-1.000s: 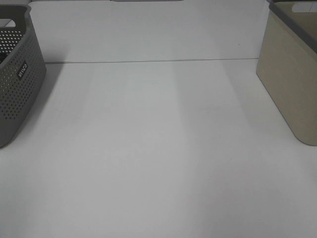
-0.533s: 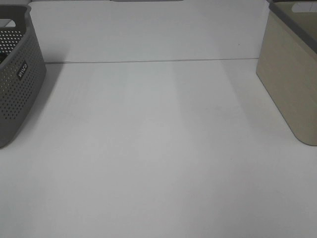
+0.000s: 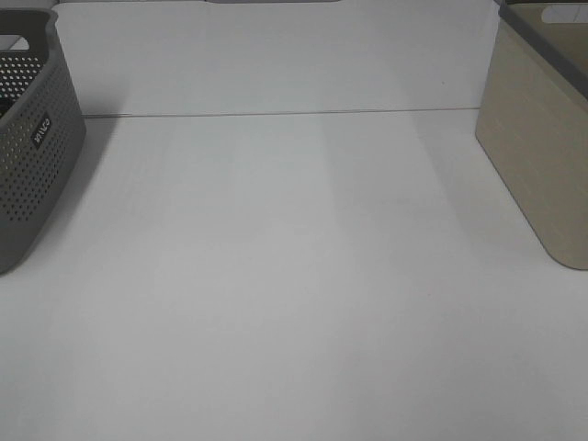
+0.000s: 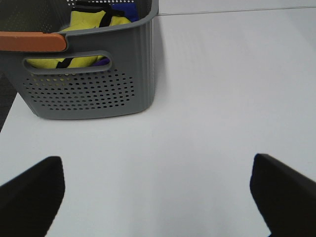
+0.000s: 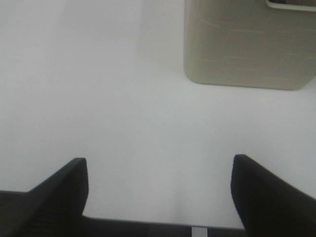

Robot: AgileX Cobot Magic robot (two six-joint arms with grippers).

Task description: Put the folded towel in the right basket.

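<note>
The right basket (image 3: 537, 156) is beige with a grey rim, at the table's right edge; it also shows in the right wrist view (image 5: 247, 49). The left basket (image 3: 37, 138) is grey and perforated. In the left wrist view this grey basket (image 4: 89, 89) holds a yellow cloth (image 4: 89, 22) with a black strap and something blue (image 4: 129, 10); I cannot tell if either is the folded towel. No towel lies on the table. My left gripper (image 4: 157, 159) is open and empty, short of the grey basket. My right gripper (image 5: 159, 159) is open and empty, short of the beige basket. Neither arm shows in the high view.
The white table (image 3: 294, 276) lies between the two baskets, with a thin seam (image 3: 276, 114) across its back. An orange handle (image 4: 29, 42) sits on the grey basket's rim. The table's dark near edge (image 5: 148, 228) shows under my right gripper.
</note>
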